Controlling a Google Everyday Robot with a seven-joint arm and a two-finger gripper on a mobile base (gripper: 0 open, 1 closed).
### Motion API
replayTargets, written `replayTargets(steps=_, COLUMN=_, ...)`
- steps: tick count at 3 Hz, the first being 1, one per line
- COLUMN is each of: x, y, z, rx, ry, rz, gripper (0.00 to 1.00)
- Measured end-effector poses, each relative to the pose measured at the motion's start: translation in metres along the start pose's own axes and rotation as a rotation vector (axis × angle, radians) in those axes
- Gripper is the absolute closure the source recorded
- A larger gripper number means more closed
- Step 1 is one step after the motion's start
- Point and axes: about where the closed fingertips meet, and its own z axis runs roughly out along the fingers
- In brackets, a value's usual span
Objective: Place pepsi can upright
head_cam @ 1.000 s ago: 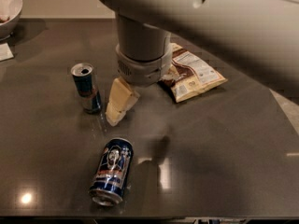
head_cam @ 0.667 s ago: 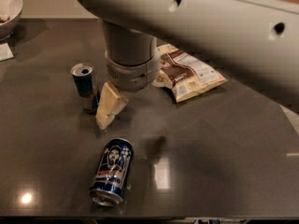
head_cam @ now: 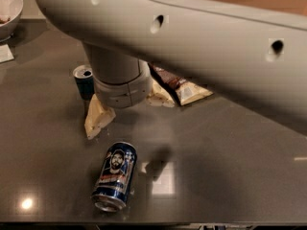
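Item: gripper [head_cam: 98,119], a cream wedge showing beneath the grey wrist, hanging low over the table [head_cam: 230,166], tip close to the surface; it is spread wide open, and it carries nothing that can be seen. Item: pepsi can [head_cam: 115,175], dark blue with a portrait on its label, lying on its side on the table, nearer the front edge than the gripper and apart from it, one silver end turned toward the front edge, the other pointing back toward the gripper. Item: slim can [head_cam: 84,82], dark, standing upright with its opened top showing, just behind the gripper and slightly left of it in the view, partly hidden by the wrist. Item: snack bag [head_cam: 184,87], brown and cream, lying flat beyond the gripper to its right in the view, half covered by the arm [head_cam: 192,32]. Item: bowl [head_cam: 9,6], pale, at the far left corner, well apart from the gripper. Item: white card [head_cam: 5,54], just in front of the bowl.
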Motion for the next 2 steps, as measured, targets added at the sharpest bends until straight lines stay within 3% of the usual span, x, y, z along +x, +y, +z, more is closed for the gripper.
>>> replayTargets(steps=2, x=0.019, y=0.032, z=0.002, rx=0.026, ry=-0.032, rz=0.252, gripper=0.00)
